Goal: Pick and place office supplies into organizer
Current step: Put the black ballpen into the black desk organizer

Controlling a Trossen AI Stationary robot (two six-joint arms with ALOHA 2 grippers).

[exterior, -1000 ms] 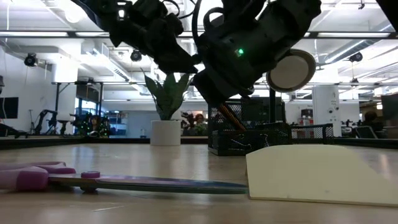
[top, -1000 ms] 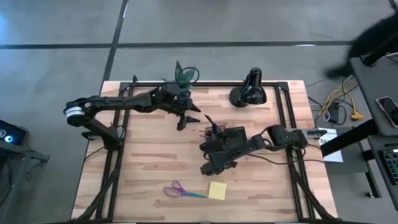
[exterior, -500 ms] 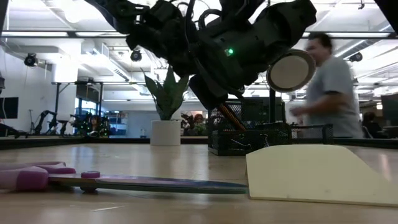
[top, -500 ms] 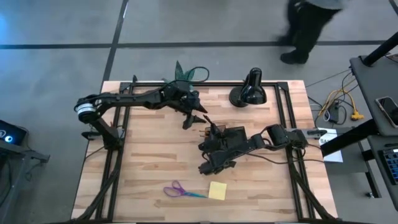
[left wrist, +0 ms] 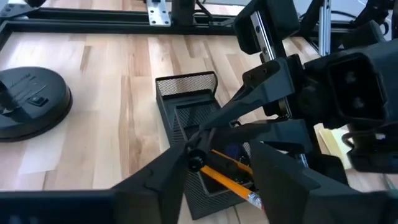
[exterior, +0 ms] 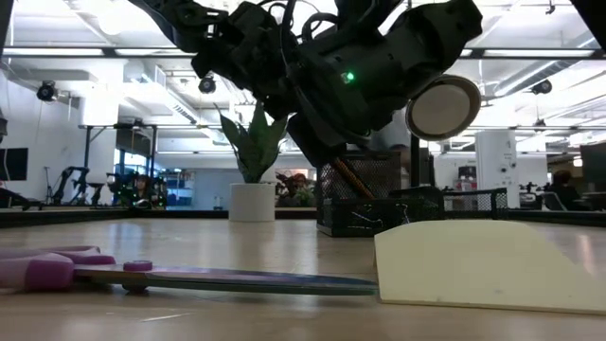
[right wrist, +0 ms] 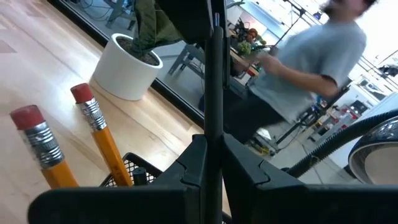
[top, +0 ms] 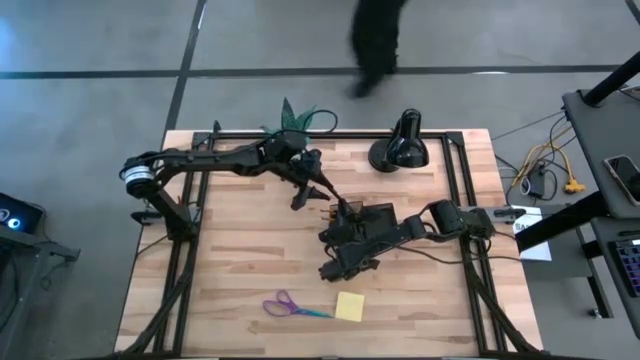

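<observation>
Your right gripper (right wrist: 213, 155) is clamped tight on a black pen (right wrist: 214, 81), held above the organizer (top: 362, 222) mid-table. Your left gripper (left wrist: 214, 163) sits just over the organizer's near end, fingers (left wrist: 163, 177) spread, not gripping anything; the pen's tip shows between them. Two orange pencils (right wrist: 102, 134) stand tilted in the organizer's mesh compartment. The purple-handled scissors (top: 292, 306) and yellow sticky-note pad (top: 350, 306) lie side by side, slightly apart, on the table (top: 230, 260) near its front edge. Lamp (top: 402, 145) and potted plant (top: 296, 120) at the back edge. A person (right wrist: 298, 68) is beyond the table.
</observation>
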